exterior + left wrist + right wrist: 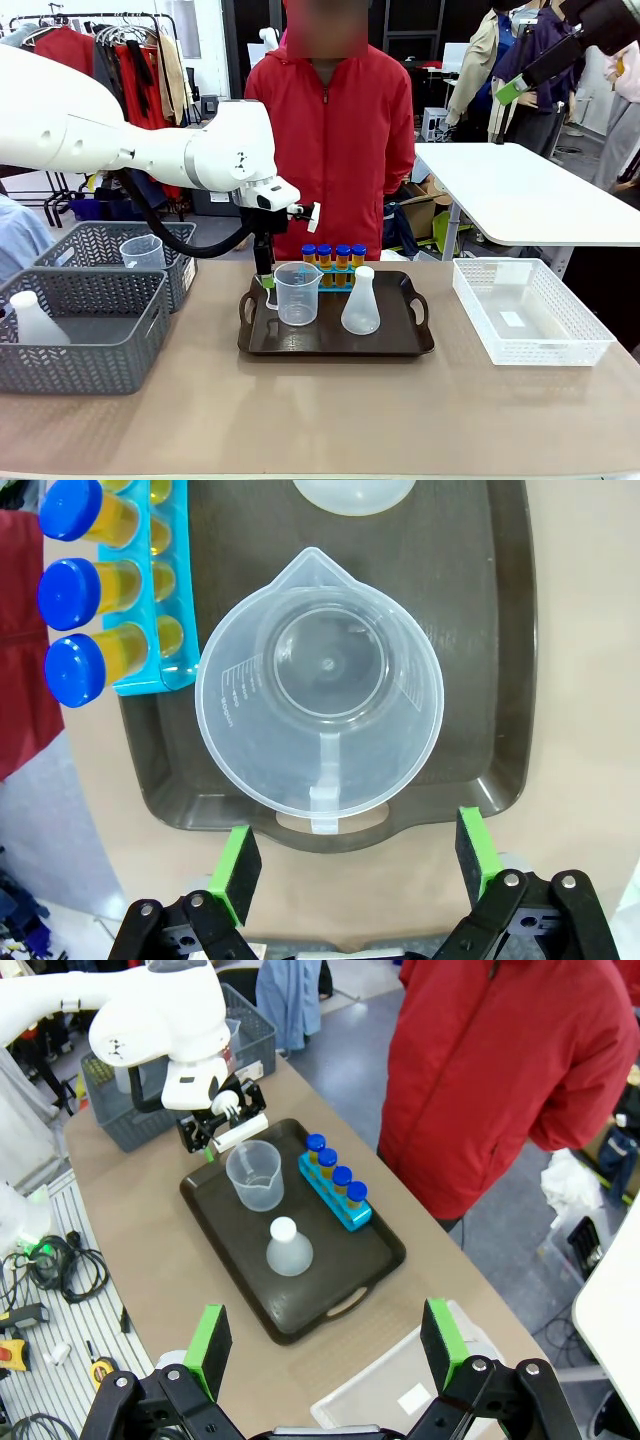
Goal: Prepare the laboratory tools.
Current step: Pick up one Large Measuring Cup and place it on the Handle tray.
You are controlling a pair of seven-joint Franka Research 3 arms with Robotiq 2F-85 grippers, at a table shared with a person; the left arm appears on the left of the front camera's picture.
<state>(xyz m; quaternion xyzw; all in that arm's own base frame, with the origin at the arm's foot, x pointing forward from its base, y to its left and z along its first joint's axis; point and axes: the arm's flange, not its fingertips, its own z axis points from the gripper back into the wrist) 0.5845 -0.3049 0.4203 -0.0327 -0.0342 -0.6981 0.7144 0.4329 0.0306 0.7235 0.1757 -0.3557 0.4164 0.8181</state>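
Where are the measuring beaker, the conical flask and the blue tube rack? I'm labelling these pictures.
measuring beaker [325, 665], left wrist view, on its inner bottom.
conical flask [361, 312], front view, on its wide lower body.
blue tube rack [334, 1204], right wrist view, on its long side wall.

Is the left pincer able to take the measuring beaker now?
Probably yes. The left pincer is open just to the left of the measuring beaker, whose handle faces it, and nothing stands between them on the tray.
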